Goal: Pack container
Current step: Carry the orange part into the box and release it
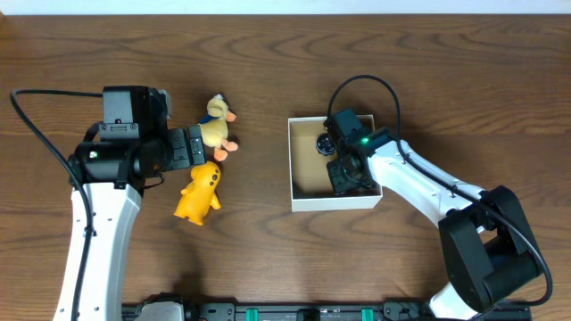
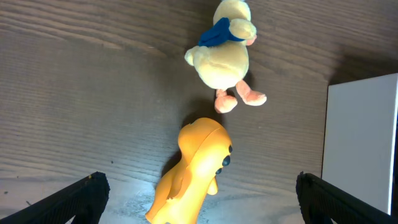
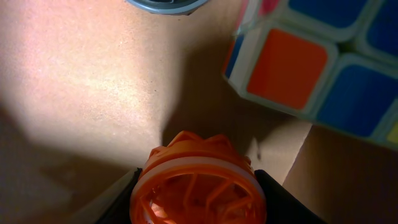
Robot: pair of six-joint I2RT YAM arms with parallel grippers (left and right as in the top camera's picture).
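The container [image 1: 335,202] is a shallow white-walled box with a tan inside, right of centre. My right gripper [image 1: 346,171] is down inside it, shut on an orange ribbed round toy [image 3: 198,180] just above the tan floor [image 3: 81,74]. A colour puzzle cube [image 3: 311,62] and a grey-blue round object [image 3: 165,5] lie in the box. My left gripper [image 2: 199,208] is open and empty, its fingers wide apart high above a yellow toy animal [image 2: 196,171] lying on the table. A pale yellow plush duck [image 2: 224,53] with a blue scarf lies just beyond it.
The container's white outer wall [image 2: 360,143] shows at the right of the left wrist view. The yellow toy [image 1: 201,190] and the duck [image 1: 217,125] lie left of the container, in front of the left gripper [image 1: 196,147]. The table is dark wood.
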